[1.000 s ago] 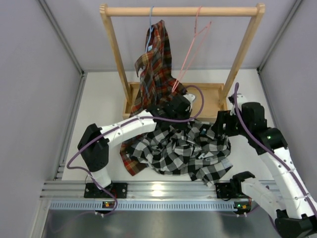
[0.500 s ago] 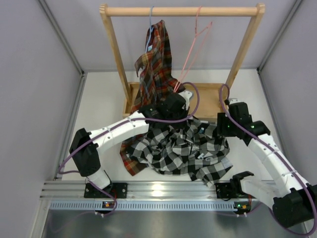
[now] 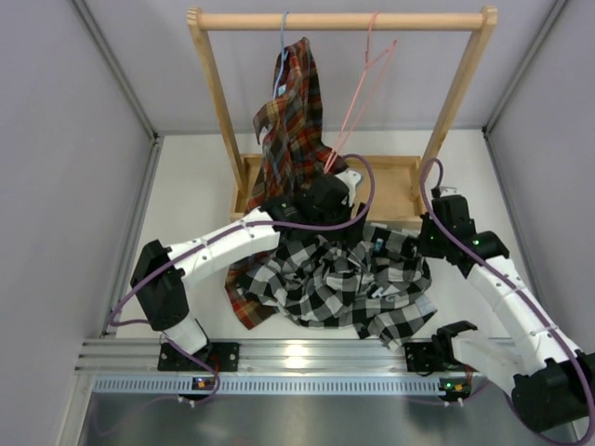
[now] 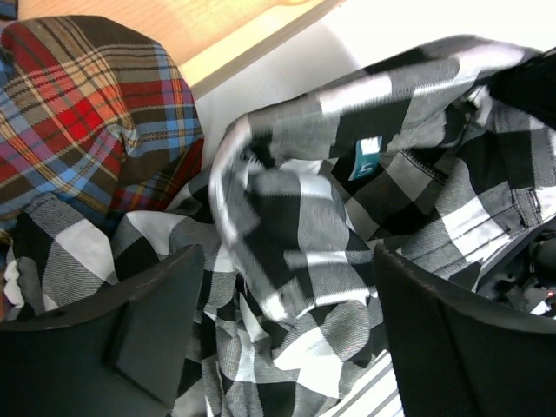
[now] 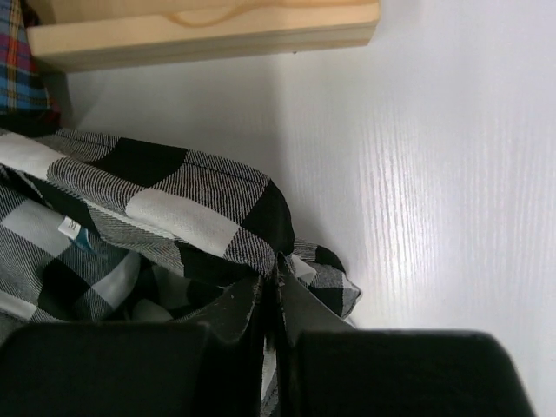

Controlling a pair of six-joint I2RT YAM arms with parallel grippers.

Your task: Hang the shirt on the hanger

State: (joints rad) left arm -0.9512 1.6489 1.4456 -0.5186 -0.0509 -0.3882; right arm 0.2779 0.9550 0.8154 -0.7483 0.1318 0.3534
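Shirt (image 3: 344,279) is lying crumpled in a heap on the table (image 3: 186,186), between the middle and the near edge, its far side touching the base of the wooden rack (image 3: 339,19).

Hanger (image 3: 352,116) is hanging bare and tilted from the right part of the rack's rail, toward the table's far edge. A tartan shirt (image 3: 293,111) is hanging beside it on the left.

Left arm is reaching diagonally from the near left corner, elbow low, wrist bending down over the far side of the heap. Left gripper (image 4: 287,287) is standing wide, fingers well apart, checked cloth lying below and between them, nothing clamped.

Right arm is stretching up along the table's right edge, forearm angling inward, wrist tipping down at the heap's far right side. Right gripper (image 5: 271,300) is closing tight, fingers together, pinching a dark fold at the shirt's edge.
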